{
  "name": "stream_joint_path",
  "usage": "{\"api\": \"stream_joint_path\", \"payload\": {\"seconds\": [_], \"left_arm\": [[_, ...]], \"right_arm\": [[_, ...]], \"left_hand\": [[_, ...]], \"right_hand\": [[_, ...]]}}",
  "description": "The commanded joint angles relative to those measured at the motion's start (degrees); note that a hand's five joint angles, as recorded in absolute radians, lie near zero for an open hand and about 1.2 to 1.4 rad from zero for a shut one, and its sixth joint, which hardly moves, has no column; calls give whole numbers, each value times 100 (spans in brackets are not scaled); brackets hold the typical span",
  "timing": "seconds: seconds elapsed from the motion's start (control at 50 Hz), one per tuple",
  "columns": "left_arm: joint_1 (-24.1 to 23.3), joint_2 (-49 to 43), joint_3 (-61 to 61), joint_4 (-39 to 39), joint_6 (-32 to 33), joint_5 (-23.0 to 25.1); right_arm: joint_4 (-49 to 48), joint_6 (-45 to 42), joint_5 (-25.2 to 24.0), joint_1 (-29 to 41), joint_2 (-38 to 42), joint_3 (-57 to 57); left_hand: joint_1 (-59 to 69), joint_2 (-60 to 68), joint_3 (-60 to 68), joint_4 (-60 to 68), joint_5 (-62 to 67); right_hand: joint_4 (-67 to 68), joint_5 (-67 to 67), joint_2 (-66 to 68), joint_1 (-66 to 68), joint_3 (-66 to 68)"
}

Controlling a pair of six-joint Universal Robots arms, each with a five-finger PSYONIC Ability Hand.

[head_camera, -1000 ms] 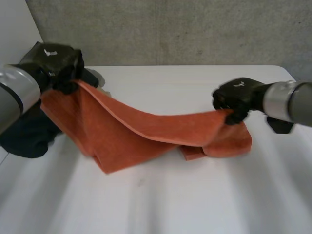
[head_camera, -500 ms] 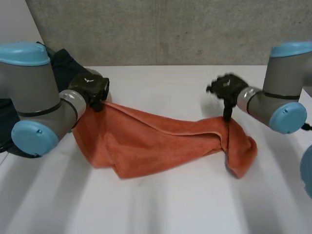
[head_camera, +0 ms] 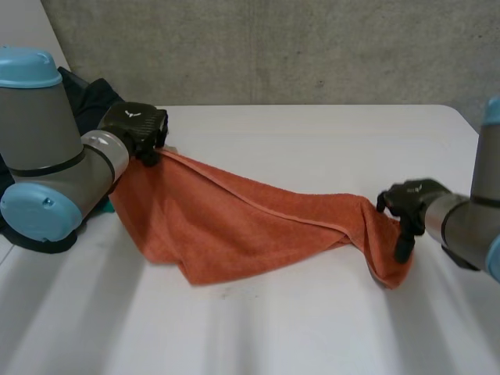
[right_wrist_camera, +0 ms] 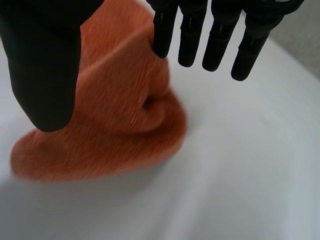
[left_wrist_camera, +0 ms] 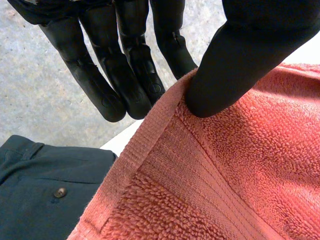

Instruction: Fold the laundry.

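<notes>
While the orange towel (head_camera: 234, 226) lay stretched across the white table (head_camera: 312, 133) from one arm to the other, the left hand (head_camera: 137, 129) had its upper left corner lifted clear of the surface. From that corner the cloth hung down and sloped away to the right in a long sagging band, with its lower folds resting on the table.

In the left wrist view, the thumb of the left hand (left_wrist_camera: 255, 55) pressed onto the face of the towel (left_wrist_camera: 240, 175) just inside its woven hem. The fingers (left_wrist_camera: 120, 75) stood straight behind that hem, so the edge was pinched between thumb and fingers. Beside the pinched corner lay a dark green garment (left_wrist_camera: 35, 190) with a small button (left_wrist_camera: 60, 192). In the head view the same dark garment (head_camera: 90, 92) showed behind the left arm at the table's back left.

The right hand (head_camera: 410, 201) was low over the towel's right end, which drooped into a rounded bunch on the table. In the right wrist view its fingers (right_wrist_camera: 215, 35) were straight and spread well apart from the thumb (right_wrist_camera: 45, 60), clamped on nothing. The bunched end of the towel (right_wrist_camera: 115, 115) sat on the table (right_wrist_camera: 240, 165) below the gap, and the finger nearest the thumb had its tip at the cloth. A grey concrete wall (head_camera: 273, 47) rose behind the table.
</notes>
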Motion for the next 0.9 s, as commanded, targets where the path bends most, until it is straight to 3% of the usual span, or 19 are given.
{"api": "stream_joint_path", "payload": {"seconds": [0.02,0.12,0.2,0.24,0.28,0.3,0.42,0.58,0.7,0.9], "left_arm": [[-7,-99,-31,8,22,12],[-16,-266,-5,69,22,-6],[2,-441,83,148,39,-14],[19,-582,215,184,48,-15],[28,-679,346,192,48,-15],[46,-766,547,201,13,-6],[134,-811,1663,438,13,-6],[274,-241,3132,1324,-557,-172],[318,-55,2888,1528,-787,-217],[635,191,393,1564,-848,-41]], "right_arm": [[-896,283,-65,-271,305,517],[-1170,591,-47,-289,666,403],[-1144,934,-30,-316,965,78],[-1091,1136,-39,-325,1149,-203],[-1038,1233,-39,-333,1237,-396],[-994,1303,-39,-333,1273,-606],[-1292,1295,-170,-289,1019,-1600],[-3120,1242,-802,-289,859,-3427],[-2419,1225,-1014,-333,1000,-4158],[-758,953,-1646,-702,1132,-3967]], "left_hand": [[1477,1162,1210,1161,1262],[1477,1162,1210,1161,1262],[1477,1162,1210,1161,1262],[1477,1162,1210,1161,1262],[1477,1162,1210,1161,1262],[1477,1162,1210,1161,1262],[1477,1162,1210,1161,1262],[1477,1162,1210,1161,1262],[1477,1162,1210,1161,1262],[1477,1162,1210,1161,1262]], "right_hand": [[-150,-210,-29,-137,-105],[-236,-296,-116,-224,-191],[502,442,622,514,547],[2463,2403,2583,2475,2508],[5266,5207,5387,5279,5312],[5667,5607,5787,5679,5712],[5671,5611,5791,5683,5716],[5671,5611,5791,5683,5716],[5671,5611,5791,5683,5716],[5671,5611,5791,5683,5716]]}}
